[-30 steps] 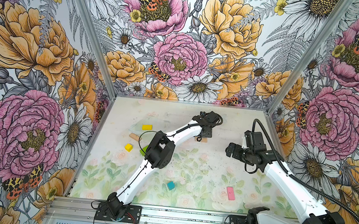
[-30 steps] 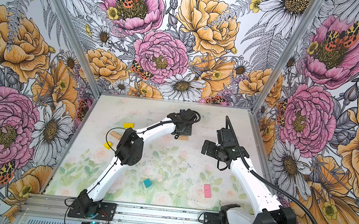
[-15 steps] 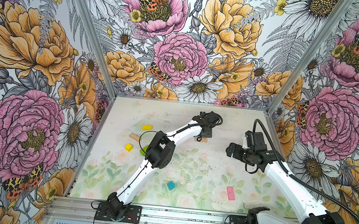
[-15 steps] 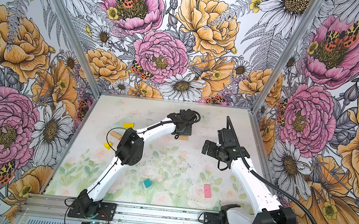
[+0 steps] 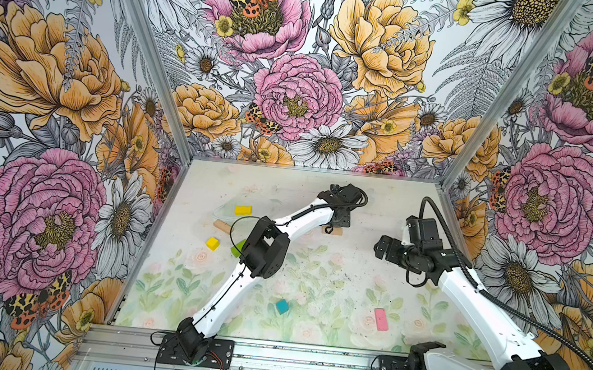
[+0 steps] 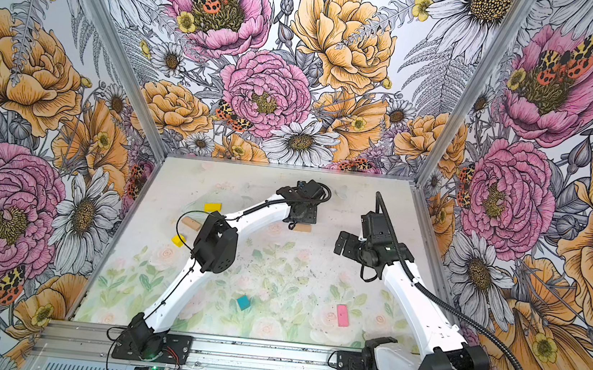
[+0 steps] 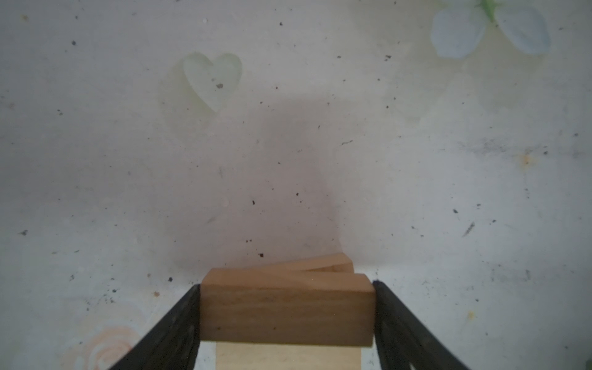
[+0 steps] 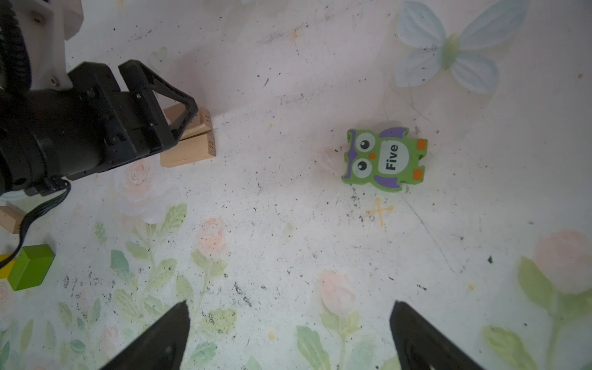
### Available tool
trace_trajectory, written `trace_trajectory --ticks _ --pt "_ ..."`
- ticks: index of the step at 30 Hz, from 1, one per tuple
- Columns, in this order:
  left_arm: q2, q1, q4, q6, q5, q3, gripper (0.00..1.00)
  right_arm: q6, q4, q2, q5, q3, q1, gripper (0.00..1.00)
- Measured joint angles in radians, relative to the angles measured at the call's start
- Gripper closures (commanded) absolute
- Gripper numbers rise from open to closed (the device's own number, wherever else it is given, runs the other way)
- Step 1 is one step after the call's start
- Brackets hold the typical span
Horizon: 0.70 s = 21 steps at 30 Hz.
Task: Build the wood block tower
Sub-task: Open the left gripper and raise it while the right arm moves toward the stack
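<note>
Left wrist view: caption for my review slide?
Left gripper clasps a tan plank by its ends, atop two other planks.

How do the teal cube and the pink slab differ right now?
The teal cube is chunky, equal-sided; the pink slab is thin and oblong, lying flat. The teal cube sits nearer the left arm; the pink slab lies nearer the right arm. Both rest alone on the table, not stacked.

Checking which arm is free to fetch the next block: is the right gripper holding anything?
No: in the right wrist view the right gripper has its fingers wide apart, with only bare table between them.
</note>
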<state>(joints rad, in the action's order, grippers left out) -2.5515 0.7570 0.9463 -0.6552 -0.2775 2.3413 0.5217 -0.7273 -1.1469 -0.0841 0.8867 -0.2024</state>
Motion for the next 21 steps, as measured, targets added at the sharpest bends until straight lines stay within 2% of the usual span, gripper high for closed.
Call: trace_trajectory --ticks 10,18,21 --pt "0.000 0.000 0.000 0.007 0.000 0.001 0.13 0.000 0.004 0.000 0.000 -0.006 0.001 0.00" --pt "0.000 0.007 0.000 0.014 -0.006 0.021 0.12 0.000 0.004 0.000 0.000 -0.011 0.001 0.01" --pt "0.003 0.011 0.001 0.027 -0.023 0.022 0.12 -0.002 0.005 0.002 -0.001 -0.011 0.001 0.22"
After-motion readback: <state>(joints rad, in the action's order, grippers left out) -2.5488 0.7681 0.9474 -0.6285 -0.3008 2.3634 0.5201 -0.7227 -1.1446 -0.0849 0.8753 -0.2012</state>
